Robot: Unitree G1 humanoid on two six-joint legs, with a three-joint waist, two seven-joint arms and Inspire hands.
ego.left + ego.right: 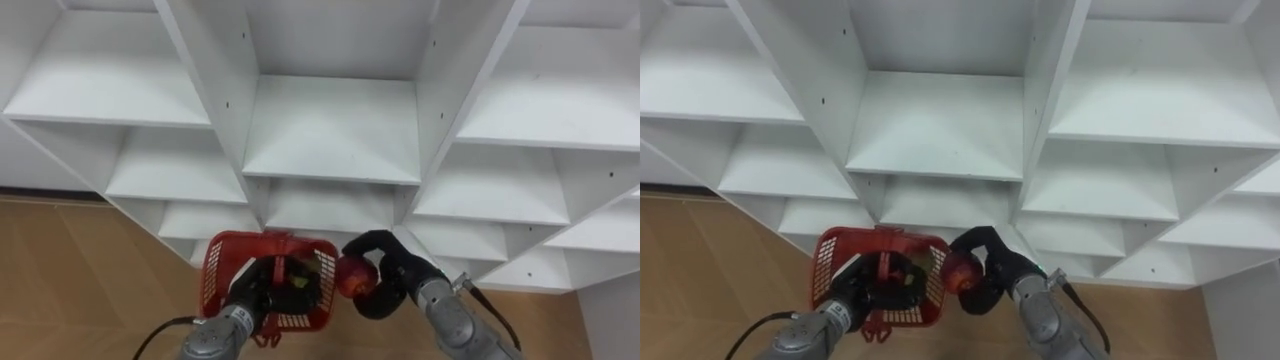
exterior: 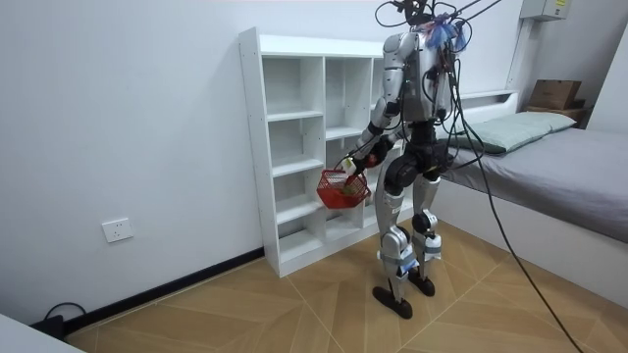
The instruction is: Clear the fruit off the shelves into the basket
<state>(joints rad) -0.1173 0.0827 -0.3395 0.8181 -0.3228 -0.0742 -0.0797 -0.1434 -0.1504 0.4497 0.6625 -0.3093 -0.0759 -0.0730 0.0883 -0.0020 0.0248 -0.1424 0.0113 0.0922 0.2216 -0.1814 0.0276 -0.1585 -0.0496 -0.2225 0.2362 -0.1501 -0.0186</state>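
A red apple (image 1: pixel 355 277), gripped by the right robot hand (image 1: pixel 393 278), sits just beside the red basket's (image 1: pixel 212 272) rim.

Forearms extended forward: left hand (image 1: pixel 260 288) clasps a red plastic mesh basket (image 1: pixel 214 268), right hand (image 1: pixel 398 272) beside it curls round a round red fruit (image 1: pixel 354 278).

Red basket (image 1: pixel 213 280): we count one, near left;
Red fruit (image 1: pixel 352 278): we count one, right of it;
White shelf unit (image 1: pixel 330 130): one, far
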